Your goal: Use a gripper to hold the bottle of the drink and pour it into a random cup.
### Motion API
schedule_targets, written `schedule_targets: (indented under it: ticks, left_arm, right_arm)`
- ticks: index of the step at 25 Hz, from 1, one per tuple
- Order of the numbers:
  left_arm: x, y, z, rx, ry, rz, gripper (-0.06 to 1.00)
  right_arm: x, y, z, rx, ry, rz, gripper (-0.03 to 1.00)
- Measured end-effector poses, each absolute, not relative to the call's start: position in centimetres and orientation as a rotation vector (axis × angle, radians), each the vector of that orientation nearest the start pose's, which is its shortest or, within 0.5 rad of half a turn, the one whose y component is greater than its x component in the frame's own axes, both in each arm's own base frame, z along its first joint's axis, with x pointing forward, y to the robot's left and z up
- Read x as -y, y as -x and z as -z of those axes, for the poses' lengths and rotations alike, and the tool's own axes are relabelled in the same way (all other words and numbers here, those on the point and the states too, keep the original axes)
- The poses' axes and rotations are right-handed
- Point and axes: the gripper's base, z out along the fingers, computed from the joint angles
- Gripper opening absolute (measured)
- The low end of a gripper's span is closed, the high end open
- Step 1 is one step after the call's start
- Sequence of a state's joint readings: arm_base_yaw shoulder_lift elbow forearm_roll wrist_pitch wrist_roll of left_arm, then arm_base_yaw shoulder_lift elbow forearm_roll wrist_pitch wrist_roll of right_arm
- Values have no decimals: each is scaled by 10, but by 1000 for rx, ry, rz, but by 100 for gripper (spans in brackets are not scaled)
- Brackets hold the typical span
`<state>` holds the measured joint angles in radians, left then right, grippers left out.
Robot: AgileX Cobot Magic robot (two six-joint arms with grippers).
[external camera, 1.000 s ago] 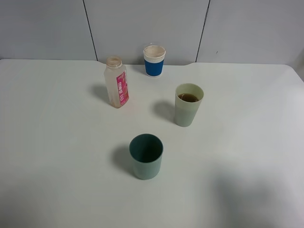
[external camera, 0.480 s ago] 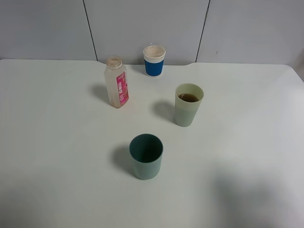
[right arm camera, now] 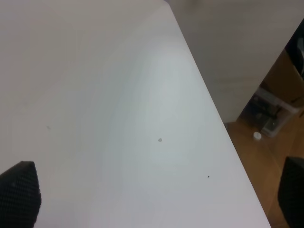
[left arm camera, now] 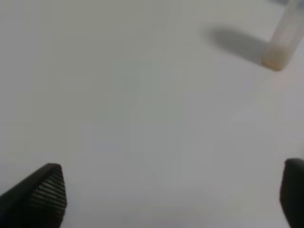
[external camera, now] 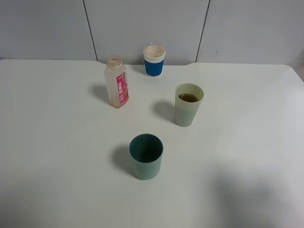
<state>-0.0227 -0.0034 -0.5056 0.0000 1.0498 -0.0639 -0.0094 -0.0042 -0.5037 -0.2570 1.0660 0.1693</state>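
The bottle stands upright and uncapped at the back left of the white table, looking almost empty. Its base shows in the left wrist view. The pale yellow-green cup stands to its right with brown liquid inside. Neither gripper shows in the exterior view. In the left wrist view my left gripper is open and empty above bare table, well away from the bottle. In the right wrist view my right gripper is open and empty near the table's edge.
A dark teal cup stands in the middle toward the front. A blue-and-white paper cup stands at the back by the wall. The table's edge runs through the right wrist view, with wooden floor beyond.
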Motion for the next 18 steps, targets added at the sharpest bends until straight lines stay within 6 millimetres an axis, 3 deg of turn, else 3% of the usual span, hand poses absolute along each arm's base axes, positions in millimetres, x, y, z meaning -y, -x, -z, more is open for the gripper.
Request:
schedule_targets:
  ticks: [18]
  left_arm:
    - [1,6,-279,-2026,25,68,85]
  right_arm:
    - [20,8,-280,-2012,-194,206,100]
